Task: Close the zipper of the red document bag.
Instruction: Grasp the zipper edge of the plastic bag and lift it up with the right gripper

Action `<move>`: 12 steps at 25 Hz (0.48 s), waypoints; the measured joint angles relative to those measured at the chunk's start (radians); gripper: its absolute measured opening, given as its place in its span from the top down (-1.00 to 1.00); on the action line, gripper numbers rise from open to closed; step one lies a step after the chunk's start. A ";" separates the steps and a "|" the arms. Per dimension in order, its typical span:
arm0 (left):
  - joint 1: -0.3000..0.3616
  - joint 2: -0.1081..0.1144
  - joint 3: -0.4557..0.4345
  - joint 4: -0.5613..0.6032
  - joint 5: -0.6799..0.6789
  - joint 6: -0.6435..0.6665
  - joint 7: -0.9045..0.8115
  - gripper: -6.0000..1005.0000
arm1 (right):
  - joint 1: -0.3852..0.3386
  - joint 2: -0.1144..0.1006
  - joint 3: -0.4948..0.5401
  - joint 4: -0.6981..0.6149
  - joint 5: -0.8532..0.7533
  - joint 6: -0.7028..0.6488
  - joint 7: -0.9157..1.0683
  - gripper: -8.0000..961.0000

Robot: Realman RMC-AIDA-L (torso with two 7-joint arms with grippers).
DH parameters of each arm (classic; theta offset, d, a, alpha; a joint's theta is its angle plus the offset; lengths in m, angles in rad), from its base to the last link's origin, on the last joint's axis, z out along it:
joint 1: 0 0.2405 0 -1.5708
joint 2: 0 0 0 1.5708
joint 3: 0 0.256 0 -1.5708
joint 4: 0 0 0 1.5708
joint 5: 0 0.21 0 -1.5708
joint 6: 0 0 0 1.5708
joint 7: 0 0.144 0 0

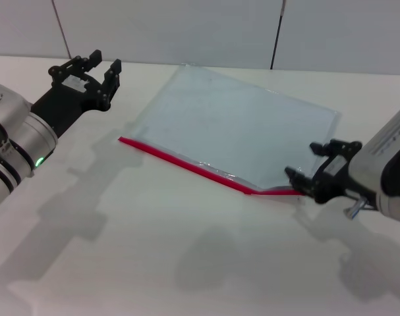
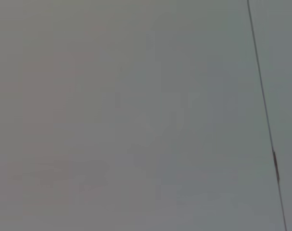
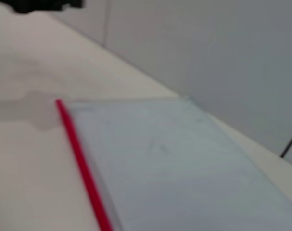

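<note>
Right gripper (image 1: 304, 176) sits at the near end of the zipper (image 1: 186, 163) on the clear document bag (image 1: 239, 125), grip impossible to tell, left gripper (image 1: 94, 74) hovers open well off — next, I'd judge, a pull along the strip

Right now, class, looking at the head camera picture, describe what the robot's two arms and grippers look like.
Both arms are silver-grey cylinders with black joint bands, each carrying a small lit dot, green on the left, blue on the right. The left gripper is matte black with blocky, ridged fingers and a white label. The right gripper is black too, with slim fingers.
</note>
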 joint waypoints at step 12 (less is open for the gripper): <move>0.001 0.002 0.000 0.001 -0.002 -0.001 0.000 0.23 | -0.038 0.136 0.160 -0.036 -0.011 -0.309 -0.350 -0.32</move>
